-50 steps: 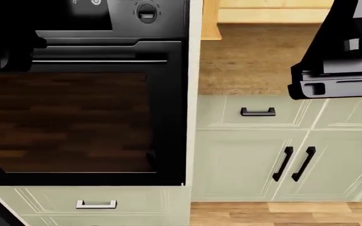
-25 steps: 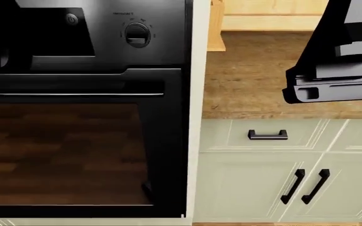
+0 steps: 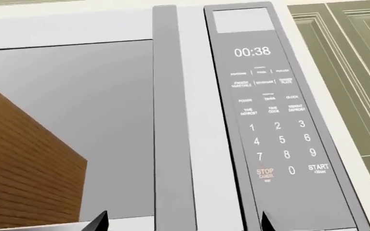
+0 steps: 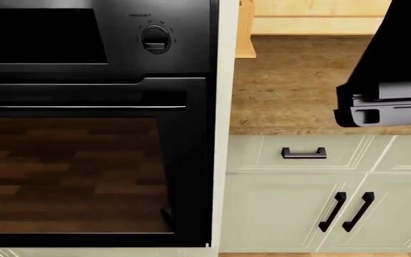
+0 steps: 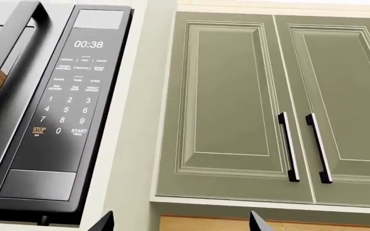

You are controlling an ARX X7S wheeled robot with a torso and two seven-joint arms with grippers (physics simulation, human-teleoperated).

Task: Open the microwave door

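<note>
Pale green cabinets with dark handles sit under a wooden counter in the head view, beside a black oven with one knob above its glass door; the right arm hangs dark over the counter's far side. Higher up, the left wrist view looks straight at the microwave, its door shut and flush, the vertical handle running beside the keypad (display reads 00:38). Two fingertips of the left gripper show spread apart, bracketing the handle's lower end without touching it. The right gripper is likewise spread, its tips empty, aimed at the seam between the microwave and the green wall cupboards, whose two handles stand side by side
</note>
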